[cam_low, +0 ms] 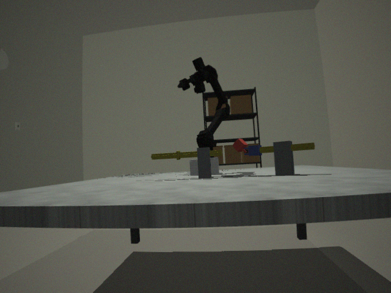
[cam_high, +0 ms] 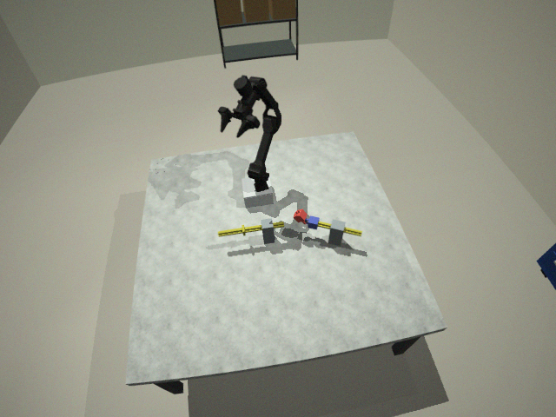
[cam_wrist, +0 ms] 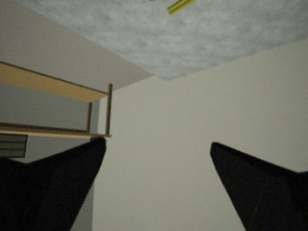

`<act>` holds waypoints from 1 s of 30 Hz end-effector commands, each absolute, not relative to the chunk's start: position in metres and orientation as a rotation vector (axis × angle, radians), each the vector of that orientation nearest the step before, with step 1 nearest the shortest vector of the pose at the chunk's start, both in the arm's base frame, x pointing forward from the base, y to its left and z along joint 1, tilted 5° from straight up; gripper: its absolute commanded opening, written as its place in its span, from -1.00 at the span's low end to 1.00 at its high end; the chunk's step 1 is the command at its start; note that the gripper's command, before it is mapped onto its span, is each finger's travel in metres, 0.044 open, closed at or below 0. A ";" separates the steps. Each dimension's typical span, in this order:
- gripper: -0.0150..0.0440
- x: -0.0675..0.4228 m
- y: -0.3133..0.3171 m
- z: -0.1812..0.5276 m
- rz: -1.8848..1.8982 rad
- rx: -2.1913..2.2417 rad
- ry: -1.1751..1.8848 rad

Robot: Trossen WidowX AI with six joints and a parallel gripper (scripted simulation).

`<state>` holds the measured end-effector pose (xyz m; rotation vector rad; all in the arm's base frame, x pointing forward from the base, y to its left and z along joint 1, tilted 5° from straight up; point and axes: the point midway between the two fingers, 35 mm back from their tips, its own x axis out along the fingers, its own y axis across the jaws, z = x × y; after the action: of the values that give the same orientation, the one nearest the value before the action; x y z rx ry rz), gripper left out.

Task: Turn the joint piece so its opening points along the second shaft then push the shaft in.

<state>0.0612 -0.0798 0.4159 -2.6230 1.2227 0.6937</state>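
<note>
A red square joint piece [cam_high: 300, 216] [cam_low: 239, 144] sits on a blue hinge part [cam_high: 313, 221] [cam_low: 253, 149] at the end of a yellow shaft [cam_high: 352, 231] [cam_low: 300, 146] fixed in the right grey block [cam_high: 336, 230] [cam_low: 283, 157]. The joint piece is tilted up and back. A second yellow shaft [cam_high: 240, 231] [cam_low: 176, 155] [cam_wrist: 181, 6] lies in the left grey block [cam_high: 268, 230] [cam_low: 203, 162], its tip short of the joint. My gripper [cam_high: 233, 124] [cam_low: 189, 85] [cam_wrist: 159, 145] is open and empty, raised high above the table's back left, far from both shafts.
The arm's base [cam_high: 258, 197] [cam_low: 193, 166] stands just behind the two blocks on the marbled table [cam_high: 269, 305] [cam_low: 157, 189]. A dark shelf rack with boxes [cam_high: 256, 27] [cam_low: 235, 119] stands behind the table. A wooden shelf [cam_wrist: 48, 87] shows in the wrist view.
</note>
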 end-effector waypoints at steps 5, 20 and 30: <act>1.00 0.064 -0.081 0.415 0.720 -2.641 1.207; 1.00 0.103 -0.091 0.392 1.187 -2.936 0.893; 1.00 0.131 -0.093 0.374 1.499 -3.118 0.596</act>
<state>0.1209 -0.0917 0.3812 -3.0743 0.6995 1.4045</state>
